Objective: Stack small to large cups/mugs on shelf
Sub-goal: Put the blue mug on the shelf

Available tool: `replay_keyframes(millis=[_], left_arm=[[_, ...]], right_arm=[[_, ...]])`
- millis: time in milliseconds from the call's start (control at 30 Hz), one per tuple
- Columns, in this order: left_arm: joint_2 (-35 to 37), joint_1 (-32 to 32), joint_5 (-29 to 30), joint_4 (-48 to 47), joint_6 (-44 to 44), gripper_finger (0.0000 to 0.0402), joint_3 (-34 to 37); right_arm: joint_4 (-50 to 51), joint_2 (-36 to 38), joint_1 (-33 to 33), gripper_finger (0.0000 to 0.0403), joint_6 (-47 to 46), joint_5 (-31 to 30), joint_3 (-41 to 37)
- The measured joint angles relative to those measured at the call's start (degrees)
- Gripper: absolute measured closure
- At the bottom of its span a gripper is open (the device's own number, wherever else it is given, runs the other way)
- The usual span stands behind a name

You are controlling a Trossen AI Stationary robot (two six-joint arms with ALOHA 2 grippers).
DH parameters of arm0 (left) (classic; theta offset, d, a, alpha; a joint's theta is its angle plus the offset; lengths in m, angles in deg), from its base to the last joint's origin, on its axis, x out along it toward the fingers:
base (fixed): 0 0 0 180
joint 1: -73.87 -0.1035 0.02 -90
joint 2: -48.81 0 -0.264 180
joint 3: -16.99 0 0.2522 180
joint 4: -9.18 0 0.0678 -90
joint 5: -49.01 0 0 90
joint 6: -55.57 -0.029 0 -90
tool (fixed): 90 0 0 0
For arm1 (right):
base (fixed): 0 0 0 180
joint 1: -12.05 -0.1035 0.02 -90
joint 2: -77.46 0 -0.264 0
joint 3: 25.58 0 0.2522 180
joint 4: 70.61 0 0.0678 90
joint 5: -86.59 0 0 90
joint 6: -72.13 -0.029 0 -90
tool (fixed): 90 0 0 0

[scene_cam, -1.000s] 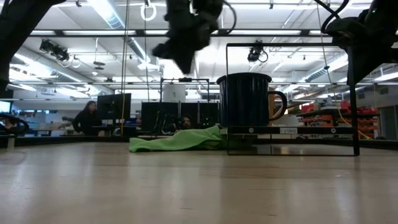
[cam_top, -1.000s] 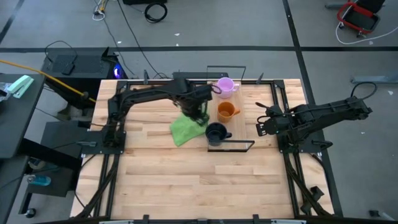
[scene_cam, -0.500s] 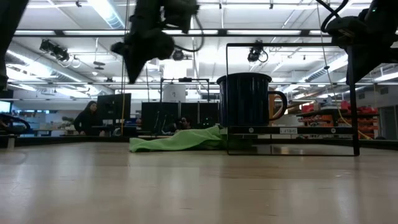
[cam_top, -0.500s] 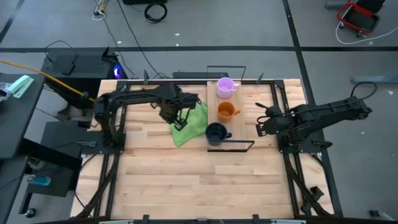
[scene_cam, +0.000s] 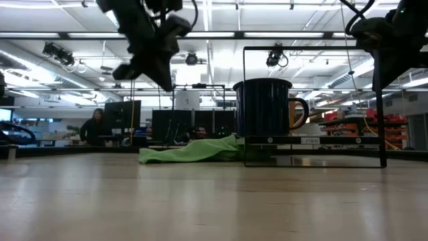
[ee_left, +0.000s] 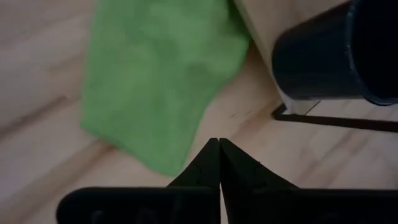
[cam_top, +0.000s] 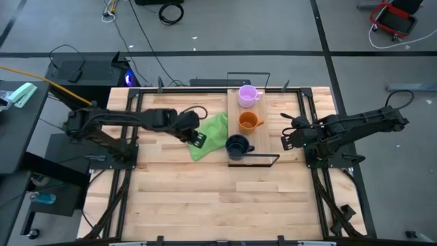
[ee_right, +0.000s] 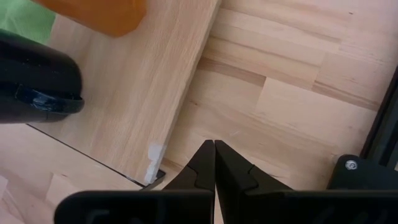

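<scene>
Butcher-block tabletop (cam_top: 205, 198): pale wood strips, framed by black rails at its sides. On it, centre-far, the shelf (cam_top: 268, 130), a long light wooden board with a thin black wire frame at each end. Standing on the shelf in a row: pale purple mug (cam_top: 247, 95) at the far end, orange mug (cam_top: 248, 122) in the middle, dark navy mug (cam_top: 237, 145) at the near end, none inside another. Green cloth (cam_top: 210, 135) lies crumpled on the tabletop just left of the shelf, its edge against the board. My left gripper (cam_top: 194, 137) hangs above the tabletop at the cloth's left edge, fingertips pressed together, holding nothing; my wrist view shows the cloth and the navy mug ahead of it. My right gripper (cam_top: 288, 139) waits to the right of the shelf, fingers likewise closed and empty, beside the board's long edge. Room: grey floor with dark seams and loose cables beyond the table's far side; from table height, ceiling strip lights, dark monitors, shelving, and a person (scene_cam: 94, 126) seated far left.
</scene>
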Motion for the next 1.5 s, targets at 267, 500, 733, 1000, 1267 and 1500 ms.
replay_keyframes(millis=[267,500,733,1000,1267,1500], left_arm=[[-0.68,0.96,-5.33,37.37,10.87,0.0387,17.6],[-0.63,0.94,-2.25,54.11,13.25,0.0394,24.37],[-2.29,1.16,-2.09,58.15,14.01,0.0391,24.29],[-7.52,2.1,-2.92,64.27,16.19,0.0385,24.31],[-12.32,2.66,-3.41,73.25,18.63,0.0394,24.27],[-14.32,2.95,-2.85,75.24,20.26,0.0392,24.28]], right_arm=[[0.05,-0.03,0.0,0.0395,-0.02,0.0,0.0],[0.04,-0.03,0.0,0.0395,-0.41,0.0,0.0],[0.05,-0.01,0.01,0.0395,-0.49,-0.04,0.0],[0.04,-0.02,0.0,0.0395,-0.67,-0.03,0.0],[0.07,-0.04,0.0,0.0395,-0.67,-0.03,-0.02],[0.07,-0.01,0.0,0.0395,-0.67,-0.04,-0.02]])
